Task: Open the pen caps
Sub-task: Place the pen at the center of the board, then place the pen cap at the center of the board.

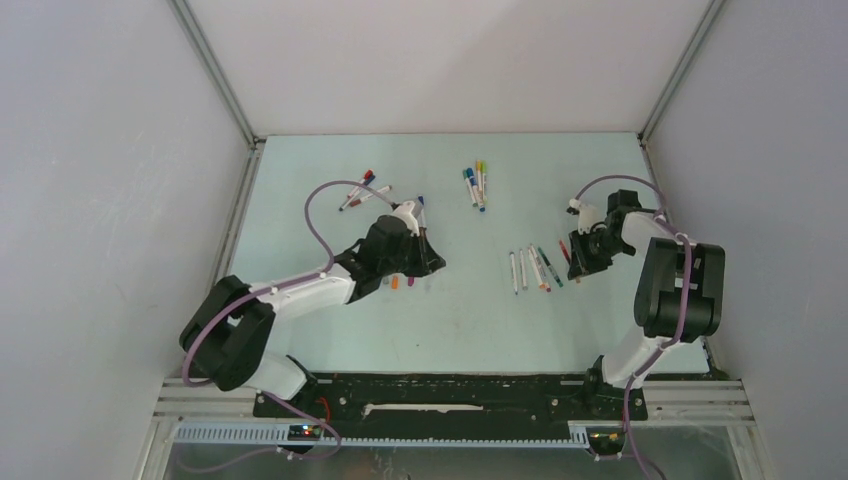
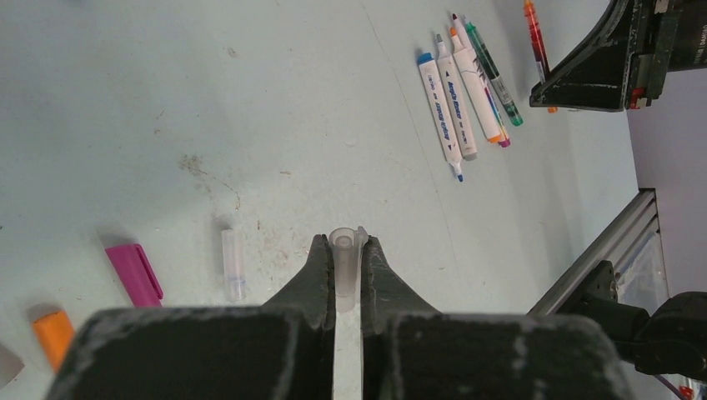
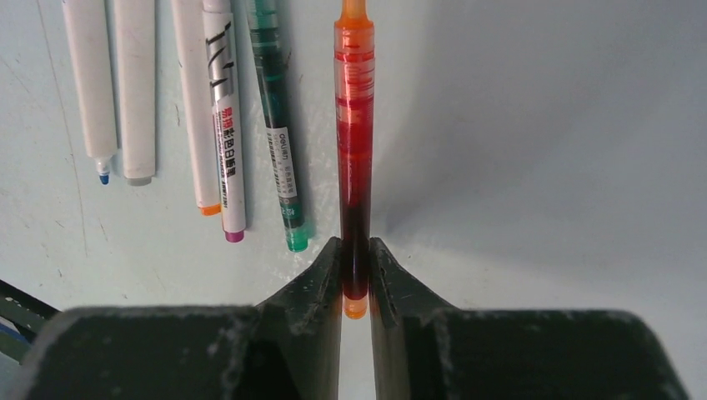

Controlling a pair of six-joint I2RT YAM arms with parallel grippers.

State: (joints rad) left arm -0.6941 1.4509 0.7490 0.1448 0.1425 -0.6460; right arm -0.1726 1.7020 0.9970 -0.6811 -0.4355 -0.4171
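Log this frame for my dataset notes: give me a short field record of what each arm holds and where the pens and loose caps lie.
left gripper: jaws shut on a clear cap
right gripper: jaws shut on a red-orange pen
loose caps by left gripper: magenta cap, orange cap, small clear cap, lying apart on the table
pen row beside the right gripper: five pens side by side, tips bare
far pens: cluster far left, cluster far centre, colored ends, capped or not too small to tell
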